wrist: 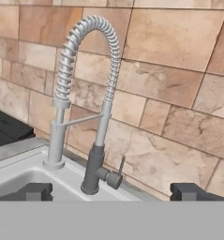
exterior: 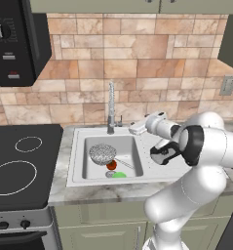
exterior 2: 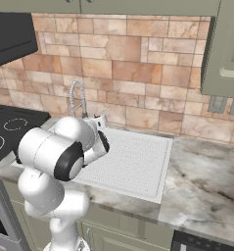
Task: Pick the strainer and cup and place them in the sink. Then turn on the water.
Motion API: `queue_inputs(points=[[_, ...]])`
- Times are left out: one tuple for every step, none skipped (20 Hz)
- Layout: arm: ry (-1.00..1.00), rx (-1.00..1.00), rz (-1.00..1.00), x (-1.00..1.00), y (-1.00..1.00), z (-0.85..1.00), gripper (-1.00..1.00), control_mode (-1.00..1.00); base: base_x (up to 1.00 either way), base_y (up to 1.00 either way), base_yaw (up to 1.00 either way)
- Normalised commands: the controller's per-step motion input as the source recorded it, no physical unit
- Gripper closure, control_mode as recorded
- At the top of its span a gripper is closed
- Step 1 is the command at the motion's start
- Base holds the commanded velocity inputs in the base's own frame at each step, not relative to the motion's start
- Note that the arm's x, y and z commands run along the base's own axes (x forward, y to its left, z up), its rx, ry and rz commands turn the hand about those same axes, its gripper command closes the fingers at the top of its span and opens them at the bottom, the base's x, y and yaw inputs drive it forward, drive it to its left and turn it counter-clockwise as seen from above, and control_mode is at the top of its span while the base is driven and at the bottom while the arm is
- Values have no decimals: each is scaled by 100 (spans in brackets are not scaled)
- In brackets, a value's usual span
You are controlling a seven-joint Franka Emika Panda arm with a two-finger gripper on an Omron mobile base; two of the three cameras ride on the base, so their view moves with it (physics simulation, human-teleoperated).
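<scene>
The speckled grey strainer (exterior: 102,153) lies in the white sink (exterior: 77,161). The green cup (exterior: 119,174) rests low at the basin's front, beside a small red ball (exterior: 111,165). The chrome faucet (exterior: 111,110) with its coiled neck stands at the sink's back rim. My gripper (exterior: 136,128) hovers just right of the faucet's base, open, with nothing between its fingers. In the hand view the faucet (wrist: 100,140) stands close ahead, its small lever (wrist: 121,165) sticking up at the base, between my fingertips (wrist: 36,191). From the right, the gripper (exterior 2: 100,120) sits over the ribbed drainboard (exterior 2: 133,162).
A black cooktop (exterior: 20,161) borders the sink on the left, with a microwave (exterior: 13,44) above it. Marble counter (exterior 2: 206,181) runs to the right under a wall cabinet (exterior 2: 226,49). Wall outlets (exterior: 228,84) sit on the tiled backsplash.
</scene>
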Motion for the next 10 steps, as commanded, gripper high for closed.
queue_inputs(points=[[0,0,9,0,-29,-9,-100,-100,0,0,0],[0,0,8,0,-31,-7,-100,-100,0,0,0],[0,0,7,0,-30,-6,-100,-100,0,0,0],[0,0,5,0,-21,-1,-100,-100,0,0,0],[0,0,1,0,-14,-2,-100,-100,0,0,0],[0,0,0,0,-9,-2,-100,-100,0,0,0],[0,0,0,0,-3,-4,-100,-100,0,0,0],[0,0,0,0,0,-1,-100,-100,0,0,0],[0,0,0,0,0,-1,-100,-100,0,0,0],[0,0,0,0,0,0,-100,-100,0,0,0]])
